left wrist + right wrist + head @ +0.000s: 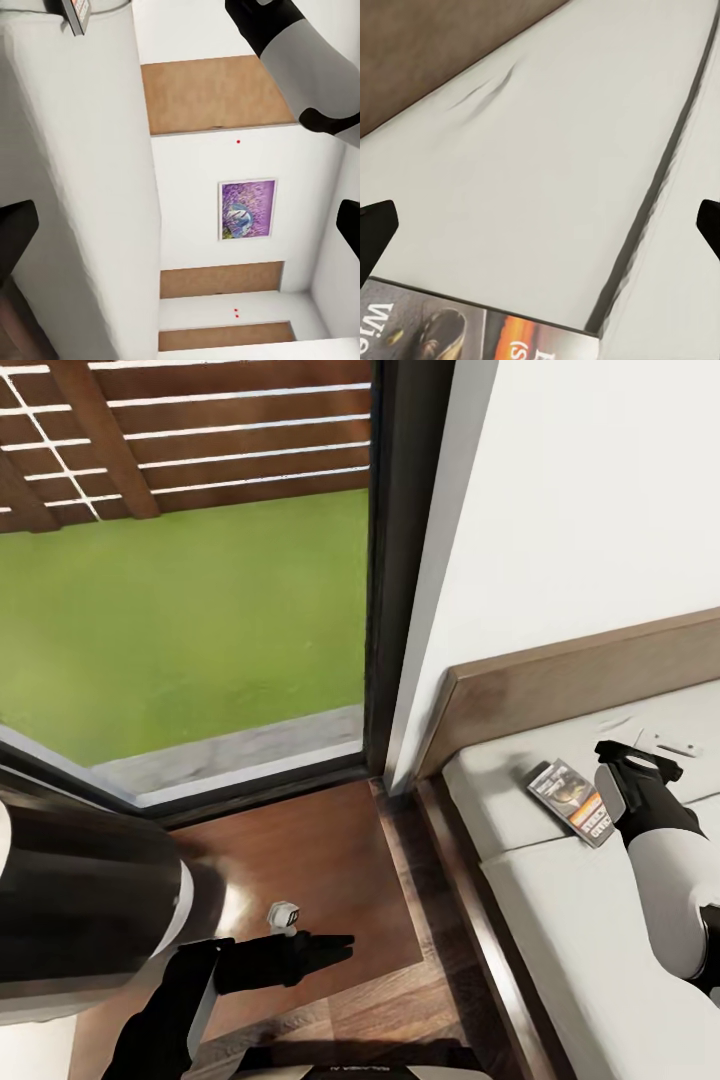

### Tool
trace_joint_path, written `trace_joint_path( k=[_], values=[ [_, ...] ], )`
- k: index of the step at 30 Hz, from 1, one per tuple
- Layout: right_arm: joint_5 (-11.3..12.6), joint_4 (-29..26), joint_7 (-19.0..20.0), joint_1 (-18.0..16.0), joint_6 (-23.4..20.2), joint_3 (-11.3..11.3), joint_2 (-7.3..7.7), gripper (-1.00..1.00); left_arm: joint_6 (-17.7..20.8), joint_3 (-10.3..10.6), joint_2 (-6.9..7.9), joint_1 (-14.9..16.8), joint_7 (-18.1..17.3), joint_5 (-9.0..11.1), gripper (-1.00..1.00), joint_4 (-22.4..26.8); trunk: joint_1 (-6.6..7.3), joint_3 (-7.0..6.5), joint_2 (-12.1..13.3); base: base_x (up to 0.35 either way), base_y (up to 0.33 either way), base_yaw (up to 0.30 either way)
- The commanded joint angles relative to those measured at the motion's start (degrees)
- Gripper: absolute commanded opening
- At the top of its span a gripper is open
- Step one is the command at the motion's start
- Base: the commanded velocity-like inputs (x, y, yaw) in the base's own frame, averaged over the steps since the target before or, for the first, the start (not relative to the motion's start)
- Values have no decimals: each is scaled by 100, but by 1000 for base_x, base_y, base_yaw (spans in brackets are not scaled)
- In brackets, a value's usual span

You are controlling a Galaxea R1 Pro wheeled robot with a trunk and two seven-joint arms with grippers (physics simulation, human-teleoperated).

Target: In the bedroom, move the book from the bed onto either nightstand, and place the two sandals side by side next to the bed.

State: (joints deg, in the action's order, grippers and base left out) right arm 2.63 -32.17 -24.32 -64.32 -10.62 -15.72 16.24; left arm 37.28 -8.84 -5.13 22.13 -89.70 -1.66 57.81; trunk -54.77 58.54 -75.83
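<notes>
Reached out over the bed point(560, 920) with the right gripper point(640, 758), fingers spread wide, nothing between them. Found the book point(572, 800) lying flat on the white mattress near the headboard point(560, 685), just beside that gripper on the window side. Caught only the book's point(472, 334) edge low in the right wrist view, so sat past the cover, not over it. Best, by judgement: drawn back toward the book, squared to its short edge, lowered, 1 finger slid under the thin cover before closing. Risked pushing it along the sheet otherwise. Hung the left gripper point(325, 945) above the nightstand point(330, 860); its fingers' state impossible to tell.
</notes>
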Motion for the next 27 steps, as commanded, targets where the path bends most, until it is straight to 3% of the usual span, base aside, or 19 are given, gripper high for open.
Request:
trace_joint_path(
  k=[1, 27],
  values=[
    [26, -9, -20, -1, -29, 8, 1, 100, 60, -12, -5, 2, -30, -18, 100, 2, -23, 22, -44, 0, 0, 0],
    [19, -6, -19, -1, -28, 8, 2, 100, 60, 39, -5, 2, -30, -18, 100, 2, -594, 488, -1086, 0, 0, 0]
  ],
)
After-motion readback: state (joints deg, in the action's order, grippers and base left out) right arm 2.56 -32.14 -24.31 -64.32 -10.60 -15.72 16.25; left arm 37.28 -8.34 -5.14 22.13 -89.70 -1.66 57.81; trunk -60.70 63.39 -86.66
